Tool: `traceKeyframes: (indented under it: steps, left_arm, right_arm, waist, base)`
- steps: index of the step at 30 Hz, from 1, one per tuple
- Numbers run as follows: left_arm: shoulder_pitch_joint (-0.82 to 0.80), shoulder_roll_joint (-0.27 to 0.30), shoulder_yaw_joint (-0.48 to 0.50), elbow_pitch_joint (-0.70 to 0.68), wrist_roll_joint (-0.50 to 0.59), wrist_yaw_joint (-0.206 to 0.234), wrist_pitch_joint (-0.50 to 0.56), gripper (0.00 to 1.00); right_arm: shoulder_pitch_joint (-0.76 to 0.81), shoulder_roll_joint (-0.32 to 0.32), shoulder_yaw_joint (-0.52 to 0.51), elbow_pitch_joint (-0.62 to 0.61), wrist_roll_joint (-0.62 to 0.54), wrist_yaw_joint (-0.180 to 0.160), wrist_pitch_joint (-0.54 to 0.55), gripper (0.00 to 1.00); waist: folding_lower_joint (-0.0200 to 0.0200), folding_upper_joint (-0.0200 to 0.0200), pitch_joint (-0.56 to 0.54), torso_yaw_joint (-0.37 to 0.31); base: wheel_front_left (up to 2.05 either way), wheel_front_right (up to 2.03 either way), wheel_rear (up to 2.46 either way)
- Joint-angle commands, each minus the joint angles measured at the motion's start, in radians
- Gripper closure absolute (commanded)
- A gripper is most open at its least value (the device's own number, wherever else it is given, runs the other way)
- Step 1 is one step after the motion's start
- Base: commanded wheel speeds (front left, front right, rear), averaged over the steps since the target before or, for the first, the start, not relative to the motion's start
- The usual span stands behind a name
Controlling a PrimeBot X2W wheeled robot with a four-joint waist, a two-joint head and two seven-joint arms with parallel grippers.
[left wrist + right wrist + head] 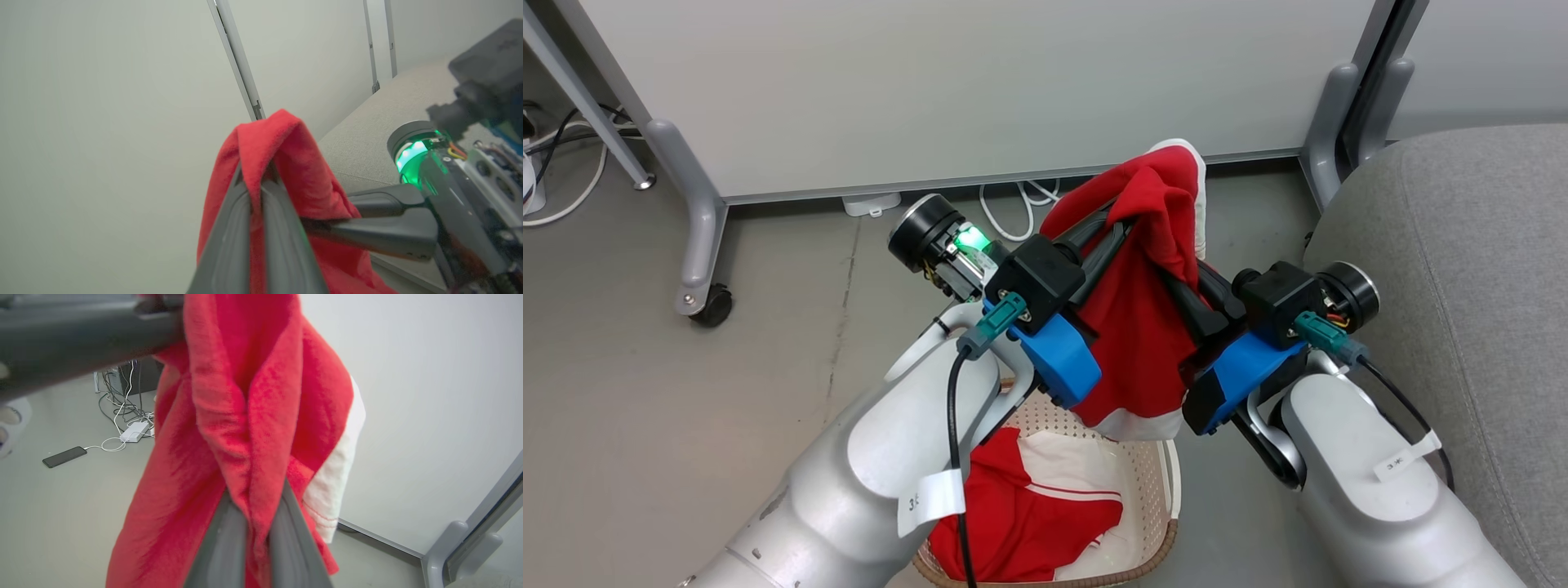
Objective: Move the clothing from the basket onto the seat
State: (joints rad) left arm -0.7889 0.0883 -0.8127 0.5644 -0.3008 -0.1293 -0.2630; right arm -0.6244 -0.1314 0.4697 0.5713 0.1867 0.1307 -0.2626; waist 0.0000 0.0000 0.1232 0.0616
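One red garment (1147, 310) with white trim hangs in the air above the basket, held from both sides. My left gripper (1123, 224) is shut on its upper fold, and the left wrist view shows red cloth (282, 163) pinched between the dark fingers (229, 228). My right gripper (1164, 273) is shut on the same garment (253, 428), its fingers (292, 535) squeezing a thick fold. Another red garment (1021, 514) with white stripes lies in the cream basket (1156, 490) below my arms. The grey seat (1462, 286) stands at the right.
A white partition panel (947, 90) on grey castor legs (698, 237) stands close behind the raised garment. Cables (1021, 200) lie under it. In the right wrist view a phone (64, 456) and a charger (135, 432) rest on the grey floor.
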Motion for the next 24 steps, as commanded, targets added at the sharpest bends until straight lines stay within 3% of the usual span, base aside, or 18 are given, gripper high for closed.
traceKeyframes:
  steps: [1, 14, 24]
  left_arm:
    - [0.002, 0.003, 0.004, 0.005, -0.003, -0.001, -0.003, 0.00]
    - [0.017, -0.007, 0.007, 0.010, 0.011, -0.001, -0.003, 0.00]
    - [0.047, -0.014, 0.004, -0.004, 0.008, -0.001, -0.003, 0.00]
  right_arm:
    - [-0.002, 0.002, -0.006, -0.006, 0.009, 0.000, -0.003, 1.00]
    - [0.030, 0.008, -0.094, -0.036, 0.017, 0.000, -0.003, 1.00]
    - [0.059, -0.008, -0.223, -0.094, 0.001, 0.000, -0.003, 1.00]
  waist:
    - [0.0000, 0.0000, 0.000, -0.001]
    - [0.0000, 0.0000, 0.034, -0.024]
    - [0.0000, 0.0000, 0.081, -0.092]
  base:
    - [0.00, 0.00, 0.00]
    - [0.00, 0.00, 0.00]
    - [0.00, 0.00, 0.00]
